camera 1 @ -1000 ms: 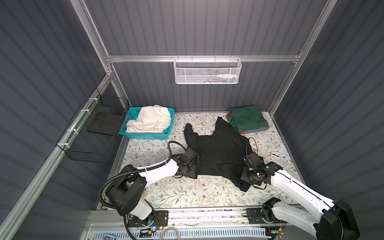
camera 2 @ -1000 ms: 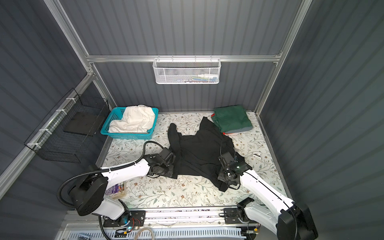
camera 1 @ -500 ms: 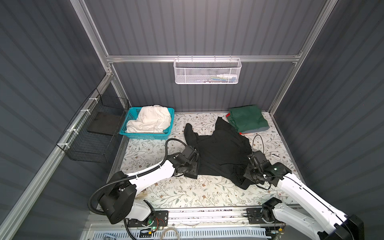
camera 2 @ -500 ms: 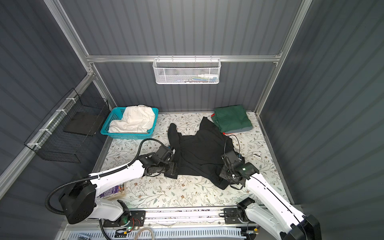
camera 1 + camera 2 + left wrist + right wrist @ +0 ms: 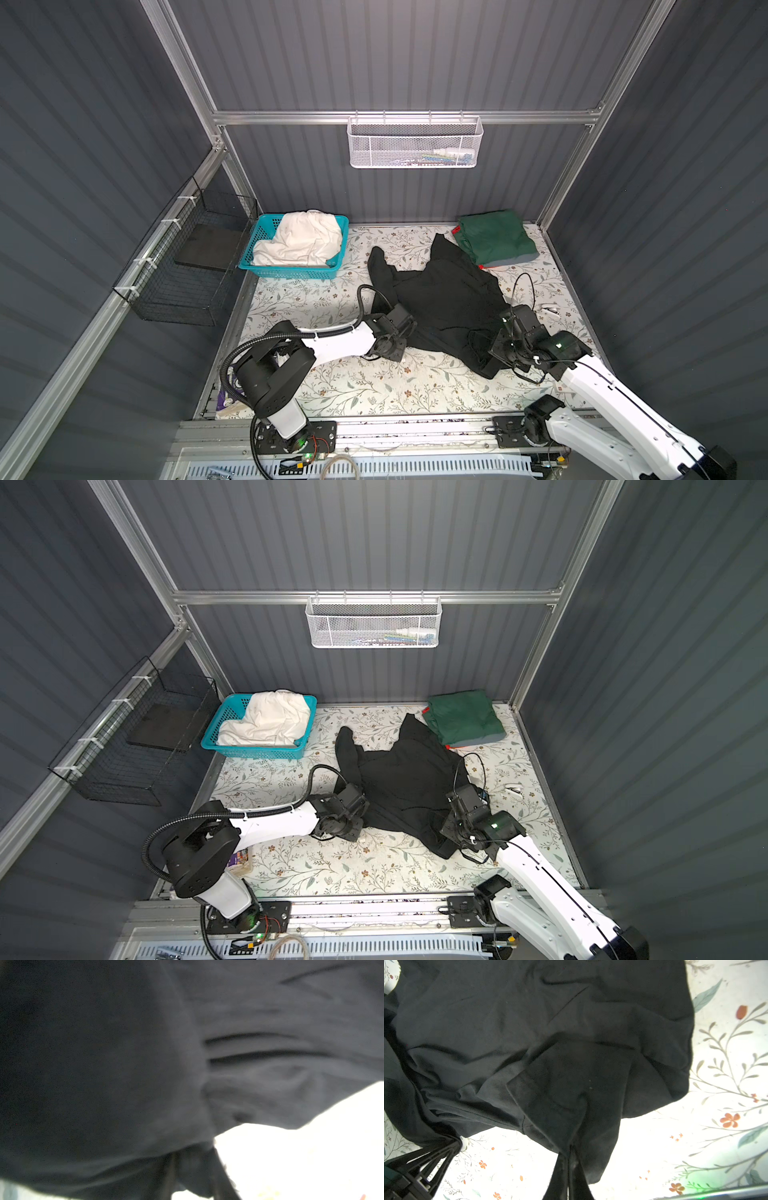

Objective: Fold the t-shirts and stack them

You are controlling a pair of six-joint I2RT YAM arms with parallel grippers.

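The black shirt [image 5: 449, 299] lies rumpled in the middle of the counter [image 5: 374, 382], its near edge toward the arms and one sleeve twisted off toward the back. Both arms are low at that near edge. In the right wrist view the right gripper [image 5: 569, 1153] has its fingers [image 5: 560, 1169] pinched tight on a flap of black cloth. The left gripper [image 5: 455, 1144] shows there too, its fingers drawn to a point with the hem gathered into them. The left wrist view is blurred and adds little beyond puckered cloth.

At the back right sits a folded green shirt [image 5: 494, 239] on top of the stack, with grey and red edges peeping out beneath. A white shirt [image 5: 303, 241] waits in the basket [image 5: 291, 272] at the back left.

I'd say this is the spreading step: the shirt is held by two points of its hem but not yet flat. The next move calls for the left arm alone to draw its edge out to the left and let go, the right staying in place, so the cloth tightens and the sleeves lie out before any fold.
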